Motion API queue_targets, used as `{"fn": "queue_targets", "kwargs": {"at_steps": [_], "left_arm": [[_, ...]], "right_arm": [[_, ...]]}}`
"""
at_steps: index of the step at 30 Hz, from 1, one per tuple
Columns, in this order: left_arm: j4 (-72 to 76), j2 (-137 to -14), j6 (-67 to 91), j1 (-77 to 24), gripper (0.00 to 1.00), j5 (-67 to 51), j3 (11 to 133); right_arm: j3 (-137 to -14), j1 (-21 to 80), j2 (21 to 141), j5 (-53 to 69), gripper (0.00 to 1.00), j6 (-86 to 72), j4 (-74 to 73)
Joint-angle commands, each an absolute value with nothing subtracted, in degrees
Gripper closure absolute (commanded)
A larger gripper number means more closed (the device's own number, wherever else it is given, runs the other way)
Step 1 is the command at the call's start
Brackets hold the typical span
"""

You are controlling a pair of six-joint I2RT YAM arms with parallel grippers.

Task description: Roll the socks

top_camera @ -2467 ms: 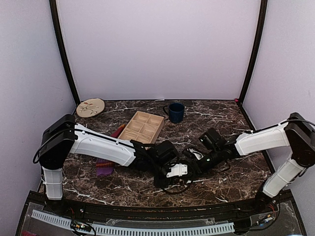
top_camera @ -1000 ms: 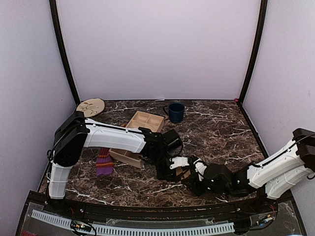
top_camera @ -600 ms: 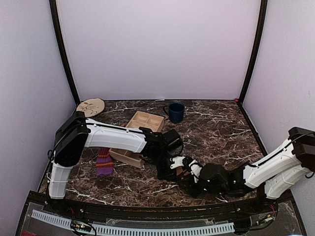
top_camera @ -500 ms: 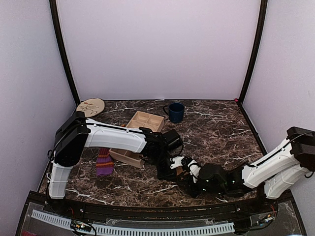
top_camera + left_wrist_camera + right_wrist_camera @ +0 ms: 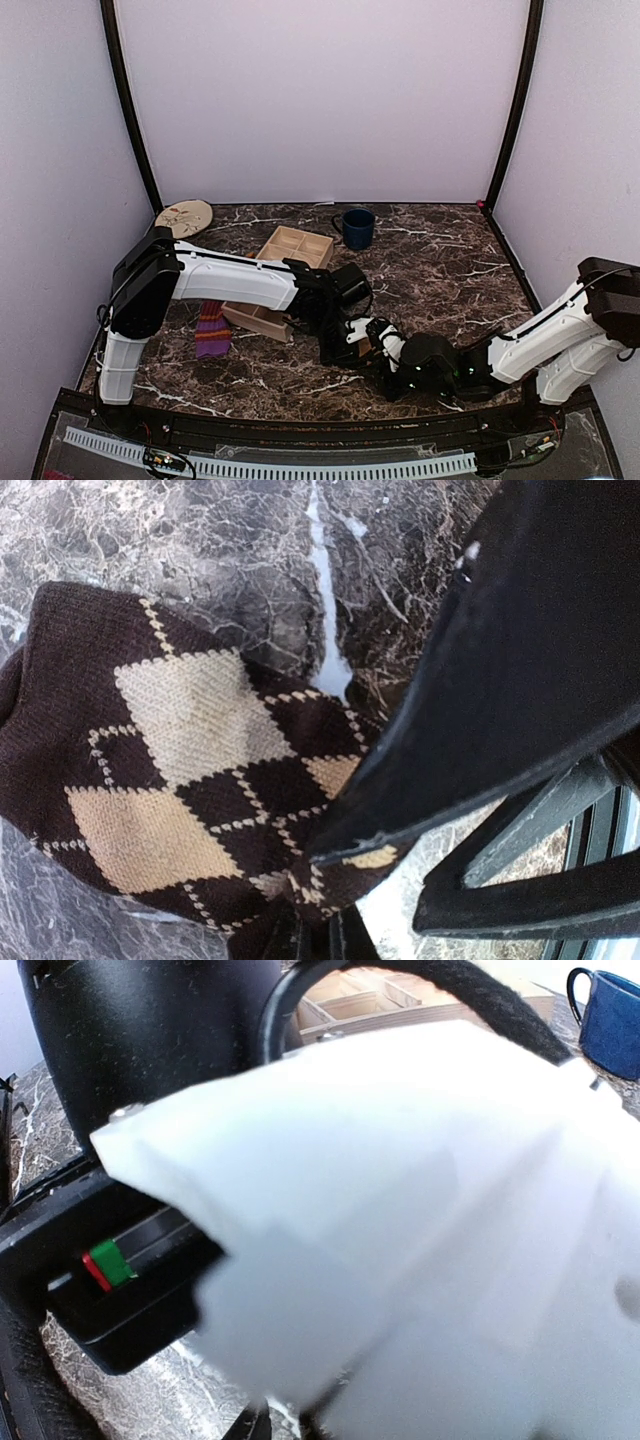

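Left wrist view: my left gripper point(image 5: 318, 938) is pinched shut on one edge of the argyle sock point(image 5: 180, 780), which rests bunched on the tabletop point(image 5: 200, 540) near its front centre. From above, the right gripper point(image 5: 368, 334) sits low just beside it; I cannot tell how wide its jaws stand. The purple sock point(image 5: 211, 330) lies flat, well apart to the left, by the tray point(image 5: 258, 318). To roll cleanly, I judge the right gripper must catch the sock's free edge, clear of the left gripper, and turn the fabric tight against the pinned end.
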State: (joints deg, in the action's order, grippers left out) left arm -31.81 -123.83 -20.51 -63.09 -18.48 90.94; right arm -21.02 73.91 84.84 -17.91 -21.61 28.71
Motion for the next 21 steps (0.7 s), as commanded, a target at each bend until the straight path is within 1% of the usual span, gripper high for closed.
{"fn": "queue_targets", "kwargs": {"at_steps": [1, 11, 14, 17, 21], "left_arm": [[-34.23, -126.46, -21.21, -63.15, 1.00, -18.02, 90.04], [-34.20, -126.47, -21.23, -63.19, 1.00, -17.62, 90.33], [-34.27, -126.47, -21.17, -63.20, 1.00, -17.58, 90.44], [-34.30, -126.45, -21.00, -63.17, 1.00, -17.38, 90.44], [-34.27, -126.55, -18.64, -63.13, 1.00, -16.00, 90.60]], "right_arm": [[-20.13, 74.16, 85.44, -18.58, 0.72, -23.26, 28.46], [-19.45, 74.02, 87.81, -15.73, 0.89, -25.52, 29.52], [-19.27, 74.03, 88.59, -15.29, 0.93, -26.35, 29.46], [-19.25, 73.85, 89.32, -14.59, 1.00, -27.49, 29.49], [-18.80, 73.19, 90.13, -13.15, 1.00, -29.65, 29.72]]}}
